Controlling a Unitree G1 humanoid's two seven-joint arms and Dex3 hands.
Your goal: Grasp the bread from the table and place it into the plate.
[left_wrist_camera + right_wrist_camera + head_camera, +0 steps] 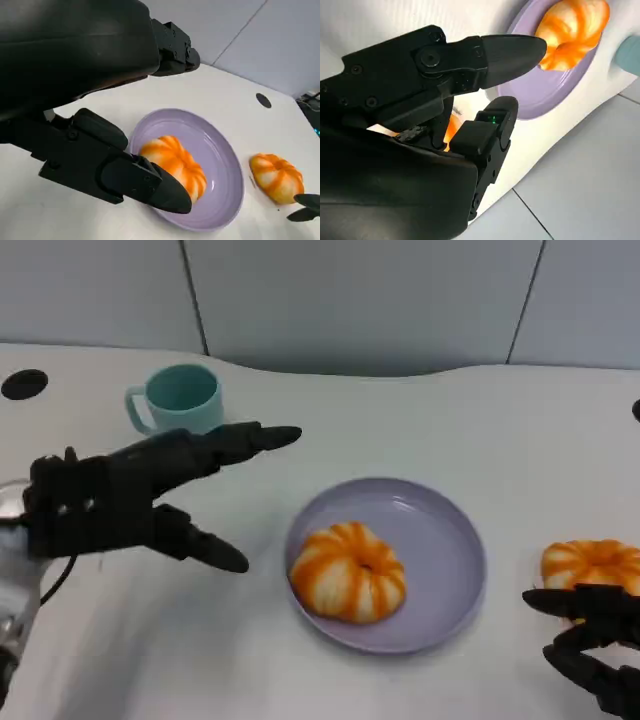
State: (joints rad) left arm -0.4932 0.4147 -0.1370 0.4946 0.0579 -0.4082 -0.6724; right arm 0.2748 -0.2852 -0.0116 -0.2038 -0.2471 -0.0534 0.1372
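Looking down in the head view, one bread (349, 572) lay in the purple plate (450, 560); a second bread (592, 565) sat on the table just beyond the right hand (590, 645), fingers apart, empty. Left hand (130, 498) hovered spread, empty, beside the plate. Left wrist view: both breads (175, 162) (276, 177) apart. Right wrist view: second bread (451, 127) mostly hidden behind fingers (485, 130).
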